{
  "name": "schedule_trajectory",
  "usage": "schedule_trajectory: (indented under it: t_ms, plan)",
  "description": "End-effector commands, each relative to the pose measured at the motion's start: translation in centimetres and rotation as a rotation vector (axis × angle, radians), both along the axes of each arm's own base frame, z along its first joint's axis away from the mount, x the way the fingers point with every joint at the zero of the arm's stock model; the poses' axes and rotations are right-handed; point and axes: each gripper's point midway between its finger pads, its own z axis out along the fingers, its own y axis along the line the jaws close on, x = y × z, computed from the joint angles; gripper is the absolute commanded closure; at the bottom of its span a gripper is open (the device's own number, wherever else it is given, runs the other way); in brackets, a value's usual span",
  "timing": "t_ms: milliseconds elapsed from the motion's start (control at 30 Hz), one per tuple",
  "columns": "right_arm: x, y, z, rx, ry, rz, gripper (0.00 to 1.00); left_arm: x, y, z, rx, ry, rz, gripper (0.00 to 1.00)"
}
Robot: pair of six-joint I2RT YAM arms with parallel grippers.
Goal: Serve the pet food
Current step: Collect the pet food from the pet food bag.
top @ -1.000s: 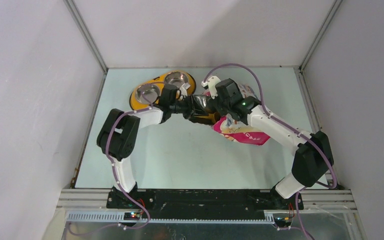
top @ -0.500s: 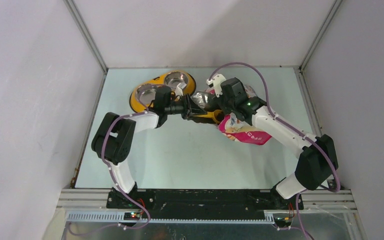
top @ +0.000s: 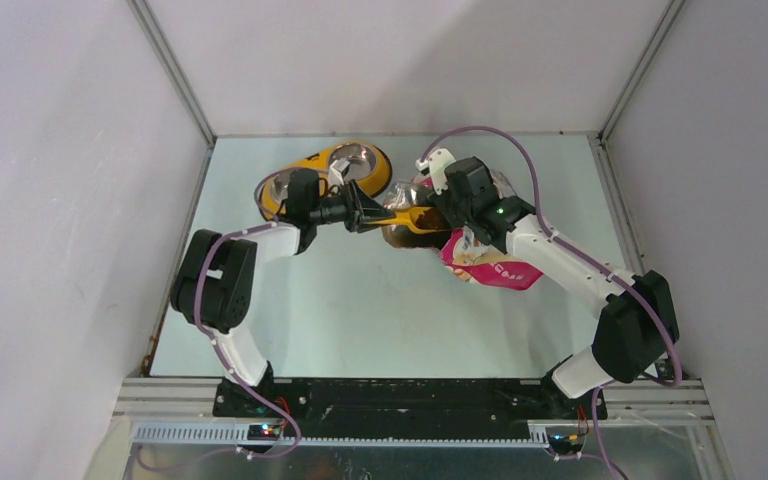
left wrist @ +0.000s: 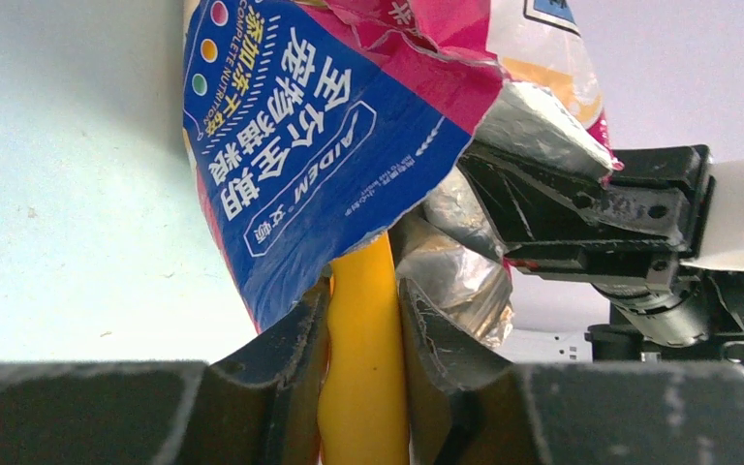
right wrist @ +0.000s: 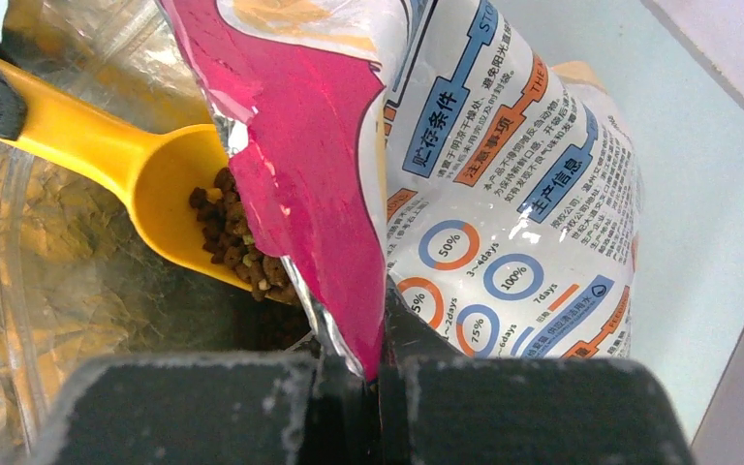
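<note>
The pouch [right wrist: 504, 194] is soft and slippery, so the right tool [right wrist: 378, 368] pinches its torn top edge, holding it up on the bench [top: 360, 310]. The left tool [left wrist: 361, 300] squeezes the stiff scoop [right wrist: 145, 165] by its handle. The light kibble [right wrist: 237, 242] in its cup, maybe half full, would spill easily.

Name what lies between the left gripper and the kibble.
The scoop: the left gripper clamps its handle (left wrist view); its bowl holds the kibble (right wrist view).

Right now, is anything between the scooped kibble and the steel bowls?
Only the pouch: its pink flap overhangs the scoop and kibble inside its open mouth. Past that, nothing visible blocks the yellow feeder.
</note>
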Motion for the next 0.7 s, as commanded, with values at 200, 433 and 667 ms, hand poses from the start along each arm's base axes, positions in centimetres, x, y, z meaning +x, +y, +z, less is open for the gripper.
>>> schedule_trajectory:
  t_ms: [200,433,667]
  plan:
    - [0.9,-2.2,0.0,-0.049,-0.044,-0.052,1.0,-0.7,1.9,4.8,-0.1,-0.117,-0.033,1.0]
    - [1.1,-2.3,0.1,-0.055,-0.061,-0.051,1.0,-1.2,3.2,5.0,-0.17,-0.144,-0.031,1.0]
    - [1.4,-2.7,0.3,-0.066,-0.075,-0.061,1.0,-2.5,3.4,6.7,-0.381,-0.13,-0.087,1.0]
